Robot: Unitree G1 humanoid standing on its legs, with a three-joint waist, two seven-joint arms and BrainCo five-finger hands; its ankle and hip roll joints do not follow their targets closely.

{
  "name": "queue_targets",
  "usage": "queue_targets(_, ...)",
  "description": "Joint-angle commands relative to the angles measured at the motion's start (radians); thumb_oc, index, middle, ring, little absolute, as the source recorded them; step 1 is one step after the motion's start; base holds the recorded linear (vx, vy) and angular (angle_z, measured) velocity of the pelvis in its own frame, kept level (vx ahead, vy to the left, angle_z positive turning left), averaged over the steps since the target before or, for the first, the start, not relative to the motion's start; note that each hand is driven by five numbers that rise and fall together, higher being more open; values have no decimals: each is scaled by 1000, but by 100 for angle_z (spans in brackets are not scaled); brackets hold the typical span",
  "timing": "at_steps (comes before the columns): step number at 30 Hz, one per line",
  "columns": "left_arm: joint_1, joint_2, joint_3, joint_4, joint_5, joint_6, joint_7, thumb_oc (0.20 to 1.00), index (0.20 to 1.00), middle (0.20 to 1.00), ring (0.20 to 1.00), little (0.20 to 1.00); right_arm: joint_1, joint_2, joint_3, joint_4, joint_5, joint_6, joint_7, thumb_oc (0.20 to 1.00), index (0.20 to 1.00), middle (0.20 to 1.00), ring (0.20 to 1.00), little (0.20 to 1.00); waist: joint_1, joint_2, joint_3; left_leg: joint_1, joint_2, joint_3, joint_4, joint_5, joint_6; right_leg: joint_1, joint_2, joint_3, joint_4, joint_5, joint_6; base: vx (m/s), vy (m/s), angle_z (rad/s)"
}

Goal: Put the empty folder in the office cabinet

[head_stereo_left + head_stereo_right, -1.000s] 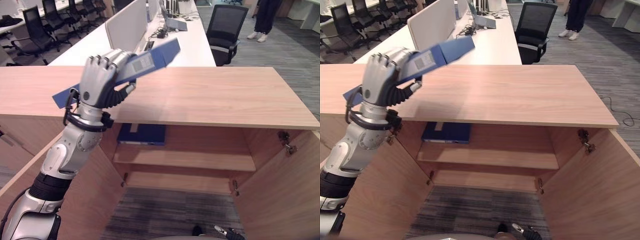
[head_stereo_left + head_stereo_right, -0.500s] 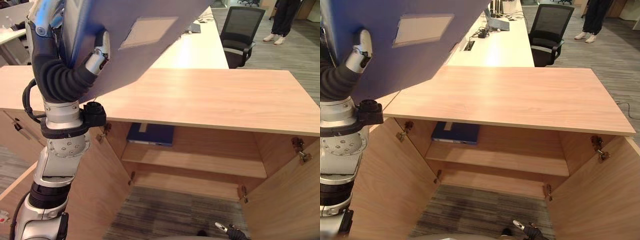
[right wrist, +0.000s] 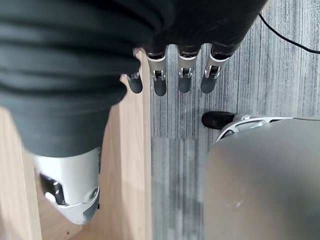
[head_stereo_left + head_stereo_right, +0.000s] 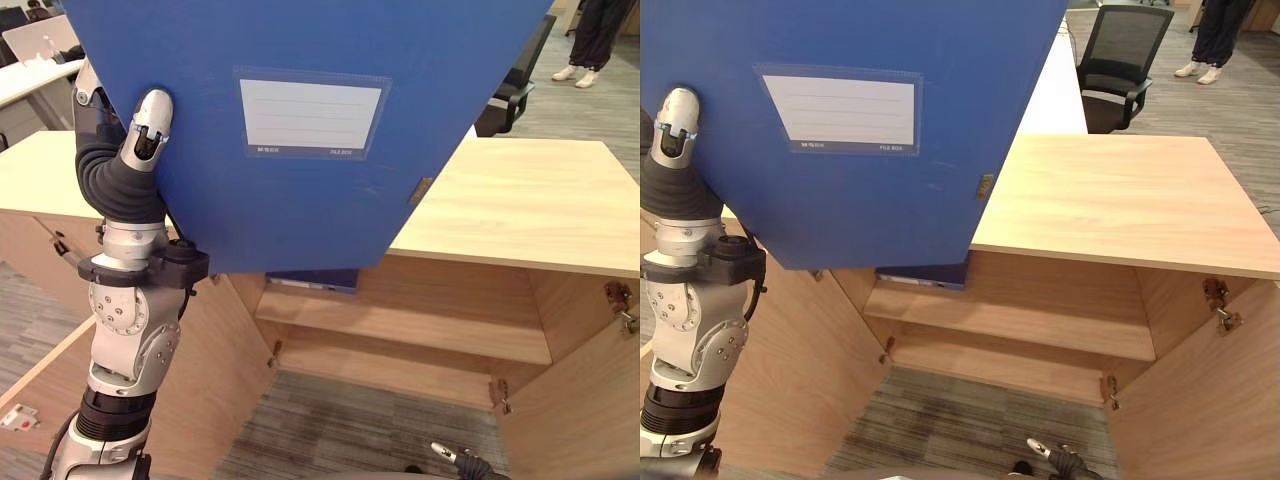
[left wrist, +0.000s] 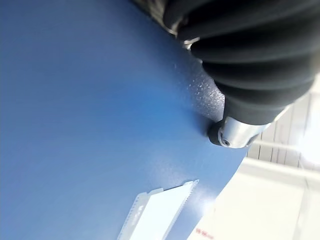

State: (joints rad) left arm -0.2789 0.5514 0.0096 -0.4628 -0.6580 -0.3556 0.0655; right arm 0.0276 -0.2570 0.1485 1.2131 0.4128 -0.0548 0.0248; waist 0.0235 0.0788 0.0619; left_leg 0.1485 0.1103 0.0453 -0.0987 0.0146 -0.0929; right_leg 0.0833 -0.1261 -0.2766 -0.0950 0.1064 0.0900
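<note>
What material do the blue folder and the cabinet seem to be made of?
The blue folder looks like rigid plastic or coated board: a matte, finely grained blue face, a clear label pocket, a small metal clasp on its edge. The left hand holds it. The cabinet looks like light wood-grain laminate board, smooth and satin, though it could be veneer.

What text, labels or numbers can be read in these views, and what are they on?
White label in a clear pocket on the blue folder held up by the left hand: ruled blank lines, nothing written; two bits of small print along its bottom edge, too small to read.
Second blue folder on the cabinet's top shelf: no readable text.
Nothing else carries writing.
</note>
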Motion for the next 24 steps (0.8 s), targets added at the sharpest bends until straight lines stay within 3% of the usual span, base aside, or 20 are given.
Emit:
queue_targets(1, -71, 29, 66, 17, -112, -30, -24, 200, 200, 200, 200, 200, -73, 9, 26, -51, 61, -24, 48, 1000, 1000, 1000, 1000, 1000, 12, -53, 46, 21, -25, 3, 11, -51, -12, 109, -28, -10, 22, -136, 75, 0, 0, 0)
queue_targets(3, -54, 33, 57, 26, -129, -21, -32, 200, 200, 200, 200, 200, -87, -6, 40, -120, 73, -40, 53, 1000, 1000, 1000, 1000, 1000, 14, -56, 47, 21, -24, 4, 11, -50, -12, 108, -28, -9, 24, -135, 75, 0, 0, 0)
queue_targets(11, 53, 52, 87, 53, -152, 6, -61, 200, 200, 200, 200, 200, -37, -182, 15, -776, 58, -117, 66, 1000, 1000, 1000, 1000, 1000, -3, -69, 51, 22, -23, 25, 11, -50, -9, 92, -30, 7, 24, -125, 80, -6, 12, -6)
queue_targets(24, 118, 43, 120, 70, -105, 42, -82, 200, 200, 200, 200, 200, 7, -218, -33, -1203, 104, -122, 143, 1000, 1000, 1000, 1000, 1000, -27, -75, 47, 25, -24, 47, 11, -54, 0, 81, -35, 33, 23, -117, 82, 2, 16, -7)
